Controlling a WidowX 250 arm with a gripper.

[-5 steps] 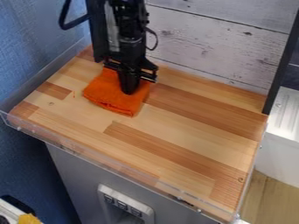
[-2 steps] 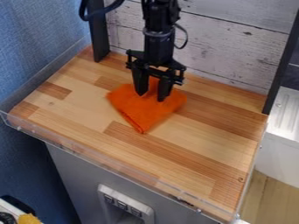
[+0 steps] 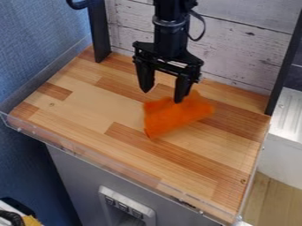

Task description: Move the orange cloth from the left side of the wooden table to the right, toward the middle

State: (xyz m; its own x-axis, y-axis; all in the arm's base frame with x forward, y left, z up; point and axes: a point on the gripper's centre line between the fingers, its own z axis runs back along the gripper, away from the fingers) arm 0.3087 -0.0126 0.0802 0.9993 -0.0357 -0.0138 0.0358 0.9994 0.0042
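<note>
Your gripper (image 3: 163, 96) stood open in front of the plank wall (image 3: 242, 48), one fingertip at the wall-side edge of the orange cloth (image 3: 175, 117), which lay on the counter (image 3: 88, 106). Assessment: any firm pinch would have needed both fingertips around fabric, lowered evenly.

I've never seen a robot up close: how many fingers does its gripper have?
2 show on the gripper: one finger over the wooden counter, the other finger over the orange cloth.
</note>
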